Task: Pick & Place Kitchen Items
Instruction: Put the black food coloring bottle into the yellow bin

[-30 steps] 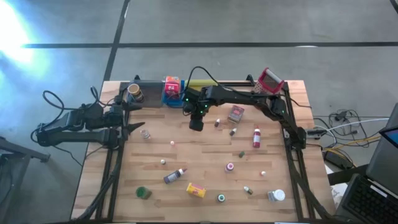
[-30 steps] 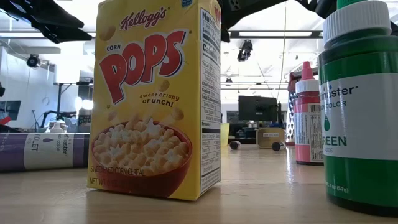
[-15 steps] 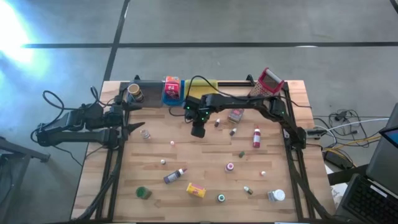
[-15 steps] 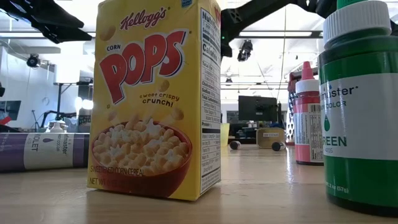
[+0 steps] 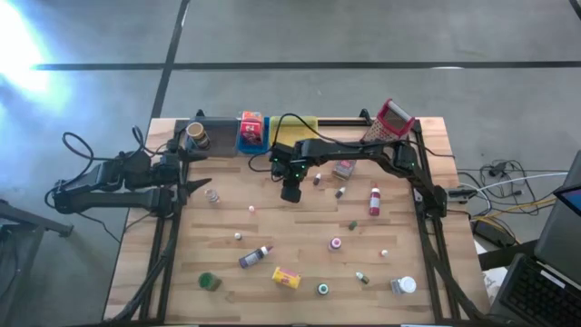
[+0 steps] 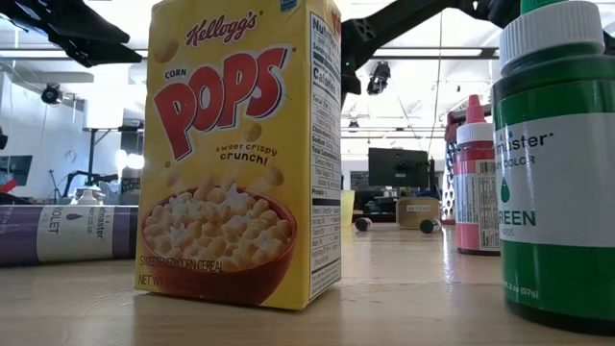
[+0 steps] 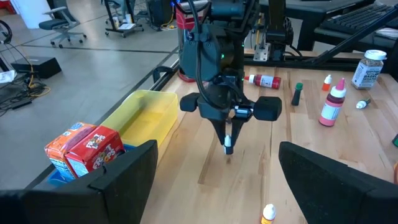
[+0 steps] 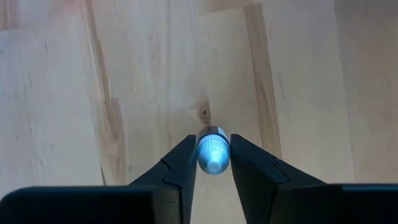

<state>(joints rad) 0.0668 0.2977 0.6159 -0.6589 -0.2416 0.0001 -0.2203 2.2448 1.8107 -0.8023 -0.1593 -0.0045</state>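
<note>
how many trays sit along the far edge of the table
3, side by side: grey tray leftmost, blue tray in the middle, yellow tray rightmost, partly under the right arm.

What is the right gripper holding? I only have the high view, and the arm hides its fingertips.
Observer: In the right wrist view the right gripper is shut on a small white-capped bottle, pinched between its two fingers.
Operator: Is it over a tray or over the table?
Observer: Over bare wooden table; only planks show beneath it there. The left wrist view puts the yellow tray off to one side of it.
Operator: And the left gripper?
Observer: The left gripper is open, nothing between its fingers, and it faces the right arm from the table's left edge.
</note>
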